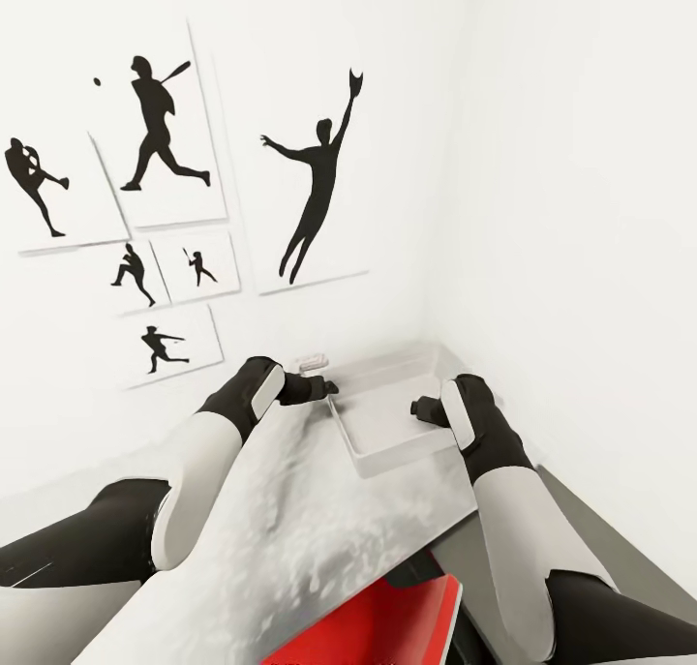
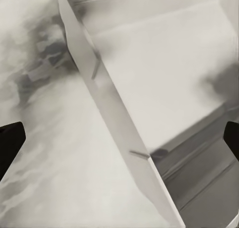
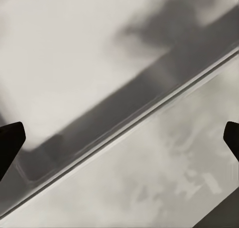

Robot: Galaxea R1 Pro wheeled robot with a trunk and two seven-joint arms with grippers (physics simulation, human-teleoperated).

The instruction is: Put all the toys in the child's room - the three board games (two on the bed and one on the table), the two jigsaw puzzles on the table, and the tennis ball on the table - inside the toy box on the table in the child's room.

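Observation:
The toy box [image 1: 407,460], a shallow light-grey tray, sits on the pale table [image 1: 290,529] in the room's corner, and its floor shows bare. My left gripper [image 1: 324,387] is open at the box's left side; in the left wrist view the gripper [image 2: 119,138] straddles the box's wall [image 2: 114,108] above the table [image 2: 55,163]. My right gripper [image 1: 418,408] is open over the box's right side; in the right wrist view the gripper [image 3: 119,138] spans the box [image 3: 74,63] and the table [image 3: 174,178]. The board games, jigsaw puzzles, tennis ball and bed are out of view.
White walls meet in a corner right behind the box. Black silhouette sports pictures [image 1: 319,191] hang on the left wall. A small white object [image 1: 312,362] lies on the table by that wall. A red flat thing [image 1: 387,626] shows below the table's near edge.

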